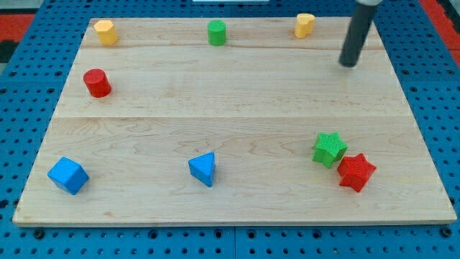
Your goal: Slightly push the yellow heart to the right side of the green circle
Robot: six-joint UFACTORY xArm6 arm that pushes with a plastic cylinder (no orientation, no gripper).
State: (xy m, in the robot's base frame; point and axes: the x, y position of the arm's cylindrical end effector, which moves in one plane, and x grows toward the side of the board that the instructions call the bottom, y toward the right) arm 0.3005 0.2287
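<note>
Camera view: my tip just right of yellow heart, green circle farther left, tool state untellable

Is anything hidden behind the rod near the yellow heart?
Only bare board shows around the rod; the strip it covers cannot be seen. My tip sits to the view's right of and below the yellow heart, apart from it. The green circle stands further left.

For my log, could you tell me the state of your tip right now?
My tip: no gripper, holding nothing; touching no block, to the right of and below the yellow heart.
</note>
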